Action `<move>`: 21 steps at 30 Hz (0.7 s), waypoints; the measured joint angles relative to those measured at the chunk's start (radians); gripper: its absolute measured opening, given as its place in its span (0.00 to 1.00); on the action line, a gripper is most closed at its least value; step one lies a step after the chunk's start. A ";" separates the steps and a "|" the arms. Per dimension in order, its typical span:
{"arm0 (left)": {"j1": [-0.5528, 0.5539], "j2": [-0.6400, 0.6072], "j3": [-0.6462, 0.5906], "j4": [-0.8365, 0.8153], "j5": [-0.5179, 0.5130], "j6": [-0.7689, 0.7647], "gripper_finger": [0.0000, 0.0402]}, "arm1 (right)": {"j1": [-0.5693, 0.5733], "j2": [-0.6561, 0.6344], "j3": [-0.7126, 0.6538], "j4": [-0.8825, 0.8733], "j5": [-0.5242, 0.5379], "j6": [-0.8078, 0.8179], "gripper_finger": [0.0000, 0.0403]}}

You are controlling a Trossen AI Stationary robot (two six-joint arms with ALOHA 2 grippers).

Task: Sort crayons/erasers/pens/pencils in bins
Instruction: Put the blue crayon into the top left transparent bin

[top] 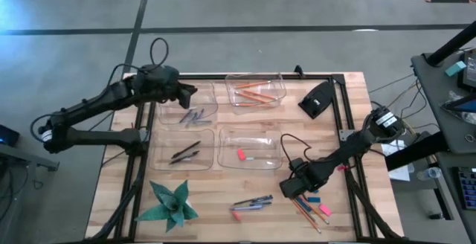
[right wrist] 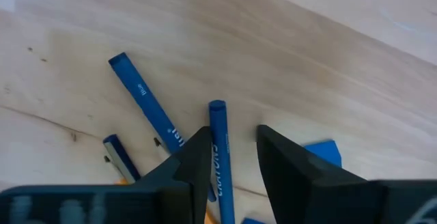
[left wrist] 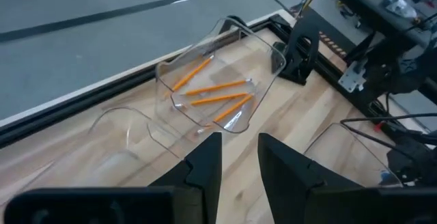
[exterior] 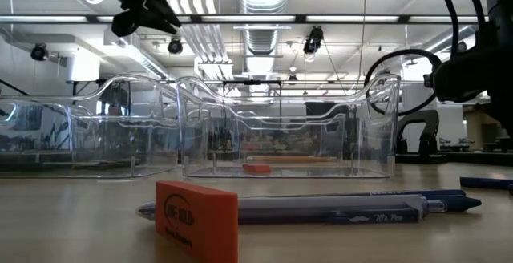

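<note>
Right gripper (right wrist: 232, 142) low over near-right table (top: 349, 125), fingers astride blue crayon (right wrist: 220, 149), grip not confirmed; second crayon (right wrist: 145, 98) just beside. Left gripper (left wrist: 239, 159) slightly parted, empty, above far-left bin (top: 195, 103). Pencils (left wrist: 215, 94) in far bin (top: 256, 91).

4 clear bins (top: 253, 151) in 2x2 block: far right w/ orange pencils (top: 253, 93), left pair w/ dark pens (top: 186, 152), near right w/ pink eraser (top: 241, 155). Blue crayons (right wrist: 147, 101) loose, near right on desk.
</note>
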 joint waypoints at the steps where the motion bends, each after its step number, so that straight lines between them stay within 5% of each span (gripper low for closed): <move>1: 0.000 -0.005 0.000 0.000 0.000 0.000 0.20 | 0.000 0.002 0.000 0.000 0.000 -0.003 0.26; 13: -0.007 0.005 0.000 0.064 0.027 -0.002 0.20 | 0.000 0.004 -0.003 -0.001 0.007 -0.078 0.04; 21: -0.007 0.010 0.000 0.165 0.096 -0.002 0.20 | 0.000 -0.048 -0.011 -0.012 0.010 -0.177 0.04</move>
